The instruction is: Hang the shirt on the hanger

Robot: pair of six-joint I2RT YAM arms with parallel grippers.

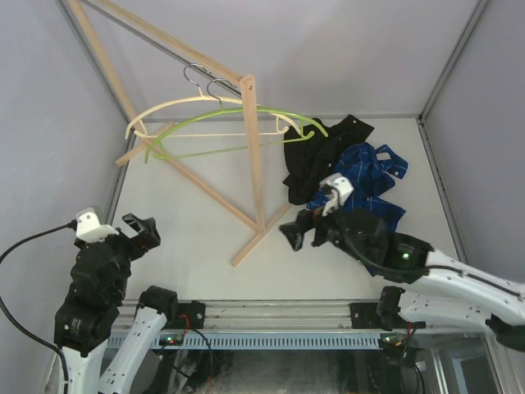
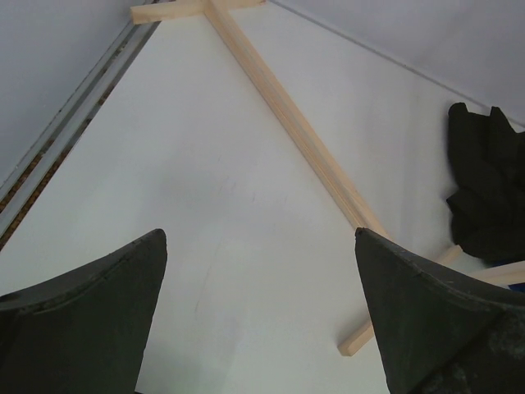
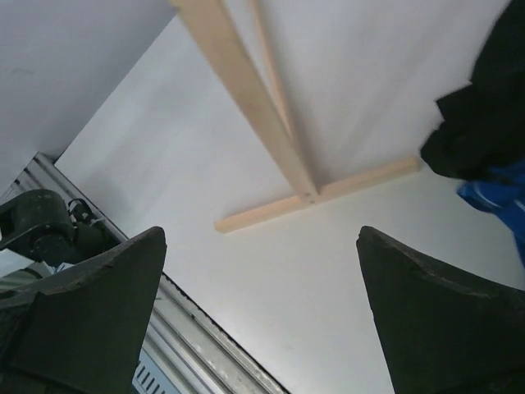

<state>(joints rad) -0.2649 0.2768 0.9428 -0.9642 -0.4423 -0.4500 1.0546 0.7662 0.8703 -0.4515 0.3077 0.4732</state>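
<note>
Top external view: reach for the shirt, both hands empty

Item: shirt (image 1: 318, 154), black, crumpled on the tabletop (image 1: 189, 238) right of the wooden rack (image 1: 253, 156), touching a blue plaid shirt (image 1: 367, 176). Hanger (image 1: 283, 114), lime green, hooked on the rack rail beside a cream hanger (image 1: 176, 105). Left hand (image 1: 141, 232): jaws wide apart, holding nothing, well apart from the cloth. Right hand (image 1: 297, 226): jaws wide apart, empty, near the pile. Handling note: likely best to pinch black cloth only, by collar or shoulder, and lift it free of the plaid
</note>
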